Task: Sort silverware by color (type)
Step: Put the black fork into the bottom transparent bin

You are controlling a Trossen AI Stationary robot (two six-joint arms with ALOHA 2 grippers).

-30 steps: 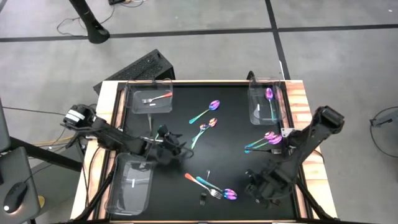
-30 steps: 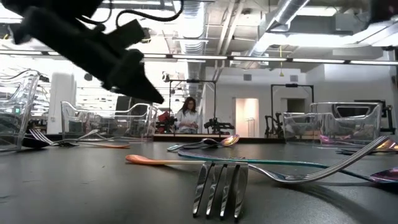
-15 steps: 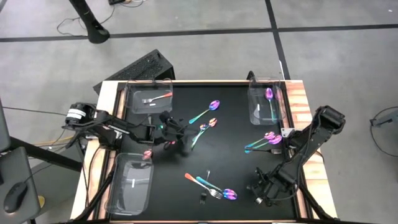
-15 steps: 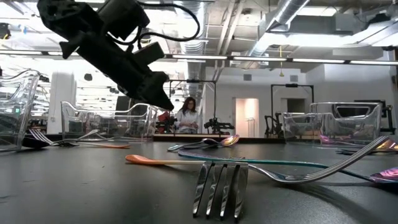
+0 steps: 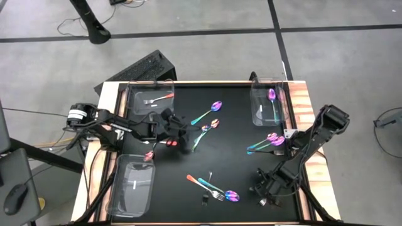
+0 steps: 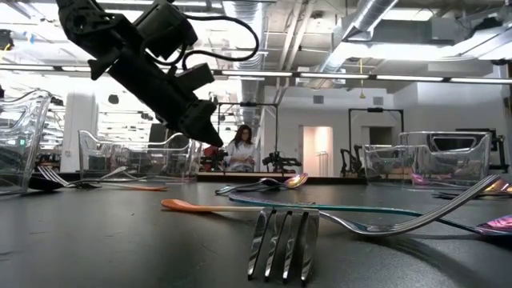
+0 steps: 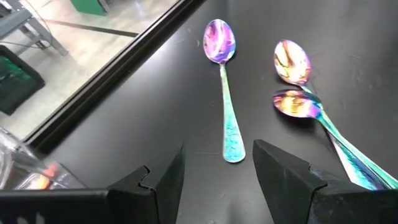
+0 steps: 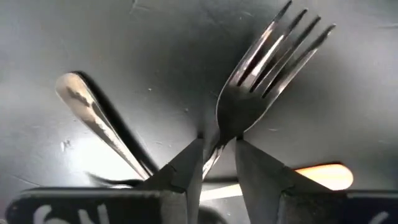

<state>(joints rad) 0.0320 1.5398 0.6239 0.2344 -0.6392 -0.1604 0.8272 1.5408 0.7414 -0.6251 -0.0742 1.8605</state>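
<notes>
My left gripper (image 5: 184, 142) hangs open above the table's middle. In its wrist view the open fingers (image 7: 217, 167) frame an iridescent purple-teal spoon (image 7: 224, 93) lying flat, with two more such spoons (image 7: 295, 81) beside it. My right gripper (image 5: 265, 191) is low near the table's near right corner, closing on a dark-silver fork (image 8: 261, 74). A silver spoon (image 8: 93, 115) and an orange-pink handle (image 8: 323, 177) lie close to it. A loose cluster of pieces (image 5: 215, 189) lies near the near edge, and iridescent spoons (image 5: 267, 143) lie at the right. My right gripper has the fork between its two still-open fingers at the narrow neck (image 8: 219, 138) just below the tines, coming down at it from above. The tines point away from the gripper. The fingers hide the handle. Whether the fork is off the table I cannot tell.
Three clear bins stand on the black mat. The far-left bin (image 5: 133, 94) holds an orange-handled piece (image 5: 160, 98). The far-right bin (image 5: 256, 113) holds iridescent pieces, and the near-left bin (image 5: 119, 194) holds a small piece. A person stands far behind the table (image 6: 242, 148).
My left arm has swung from beside the near-left bin toward the far edge and the table's middle, and now points at the iridescent spoons. My right gripper has come down low at the near right corner, moving sideways and turning.
</notes>
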